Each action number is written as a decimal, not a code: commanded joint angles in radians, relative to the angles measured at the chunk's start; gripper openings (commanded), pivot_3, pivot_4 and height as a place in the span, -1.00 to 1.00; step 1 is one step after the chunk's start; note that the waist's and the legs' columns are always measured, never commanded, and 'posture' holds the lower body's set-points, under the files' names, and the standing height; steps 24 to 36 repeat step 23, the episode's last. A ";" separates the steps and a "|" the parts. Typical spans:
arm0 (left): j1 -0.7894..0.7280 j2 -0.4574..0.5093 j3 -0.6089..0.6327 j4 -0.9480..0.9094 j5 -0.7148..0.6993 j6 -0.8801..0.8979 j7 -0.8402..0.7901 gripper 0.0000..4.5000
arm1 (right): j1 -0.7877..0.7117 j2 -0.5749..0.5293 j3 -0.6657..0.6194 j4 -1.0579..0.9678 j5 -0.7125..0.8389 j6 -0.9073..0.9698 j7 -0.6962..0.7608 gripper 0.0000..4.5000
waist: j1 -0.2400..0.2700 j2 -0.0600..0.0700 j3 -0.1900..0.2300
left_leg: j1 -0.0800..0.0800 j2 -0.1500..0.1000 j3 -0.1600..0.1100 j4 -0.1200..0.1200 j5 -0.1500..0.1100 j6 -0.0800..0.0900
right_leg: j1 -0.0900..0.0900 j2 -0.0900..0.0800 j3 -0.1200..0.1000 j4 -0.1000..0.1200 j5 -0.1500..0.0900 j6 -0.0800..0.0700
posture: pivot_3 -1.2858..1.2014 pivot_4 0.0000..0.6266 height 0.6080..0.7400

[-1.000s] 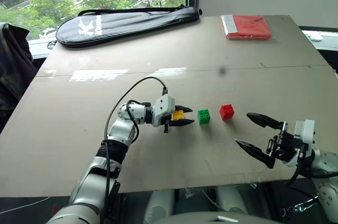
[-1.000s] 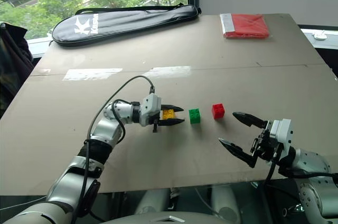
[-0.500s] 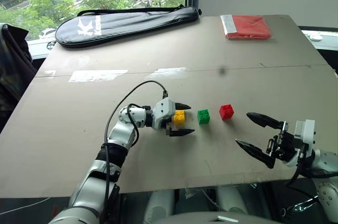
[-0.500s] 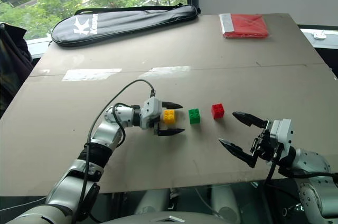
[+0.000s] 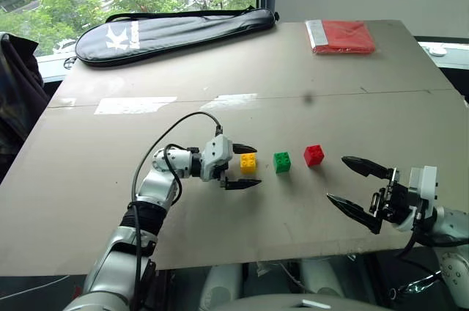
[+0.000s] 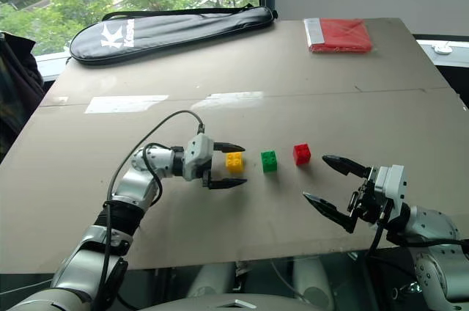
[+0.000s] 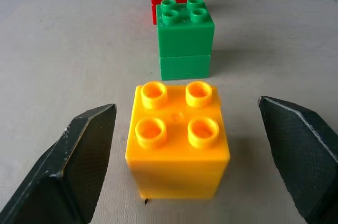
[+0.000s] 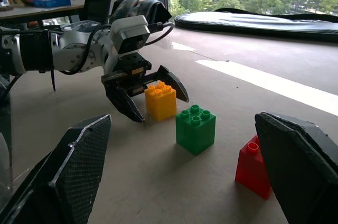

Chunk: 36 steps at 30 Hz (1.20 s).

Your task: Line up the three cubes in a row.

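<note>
three cubes sit in a row on my table (image 5: 110,201): yellow cube (image 5: 248,163), green cube (image 5: 282,161), red cube (image 5: 314,155). left claw (image 5: 244,166) gapes around yellow, not touching; right claw (image 5: 357,188) wide, empty.

You have three cubes (image 5: 282,161) in a row on the table (image 5: 110,179) | left gripper (image 5: 244,166) just left of the row, straddling its end cube | right gripper (image 5: 359,190) right of the row, nearer you | racket bag (image 5: 172,31) and flat packet (image 5: 342,36) far behind the row
</note>
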 commanded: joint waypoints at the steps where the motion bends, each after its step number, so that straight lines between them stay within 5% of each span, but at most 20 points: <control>1: 0.001 0.041 0.072 -0.107 -0.066 0.025 0.010 0.95 | -0.002 -0.007 -0.021 -0.005 0.006 -0.019 0.014 1.00 | 0.001 0.000 0.000 | 0.000 0.000 0.000 0.000 0.000 0.000 | 0.000 0.000 0.000 0.000 0.000 0.000 | 0.03 -0.52 0.41; 6: 0.028 0.169 0.194 -0.268 -0.191 0.205 0.014 0.95 | 0.007 -0.010 -0.042 0.034 0.013 -0.032 0.038 1.00 | -0.002 0.000 0.000 | 0.000 0.000 -0.001 0.000 0.000 0.000 | 0.000 0.000 0.000 0.000 0.000 -0.001 | 0.03 -0.52 0.41; 12: 0.304 0.318 0.345 -0.473 -0.209 0.414 0.154 0.95 | 0.002 -0.019 -0.062 0.154 -0.001 -0.072 0.106 1.00 | -0.025 0.003 0.003 | 0.001 0.002 -0.001 -0.001 0.000 0.000 | -0.001 -0.001 0.002 -0.001 0.000 0.000 | 0.03 -0.52 0.41; 17: 0.629 0.255 0.408 -0.632 -0.120 0.389 0.332 0.95 | -0.026 -0.013 -0.070 0.304 -0.050 -0.140 0.141 1.00 | -0.023 0.003 0.003 | 0.001 0.002 0.000 -0.001 0.000 0.000 | -0.001 -0.001 0.003 -0.002 0.000 0.000 | 0.03 -0.52 0.41; 21: 0.734 0.187 0.372 -0.692 -0.081 0.362 0.413 0.95 | -0.043 -0.018 -0.069 0.376 -0.068 -0.181 0.174 1.00 | -0.005 0.003 0.003 | 0.001 0.002 -0.001 -0.001 0.000 0.000 | 0.000 -0.002 0.001 -0.003 0.000 0.000 | 0.03 -0.52 0.41; 36: 0.763 0.163 0.351 -0.696 -0.060 0.327 0.432 0.95 | -0.053 -0.020 -0.071 0.395 -0.070 -0.191 0.185 1.00 | -0.003 0.004 0.003 | 0.002 0.002 -0.001 -0.001 0.000 0.000 | 0.000 -0.002 0.002 -0.002 0.000 0.000 | 0.03 -0.52 0.41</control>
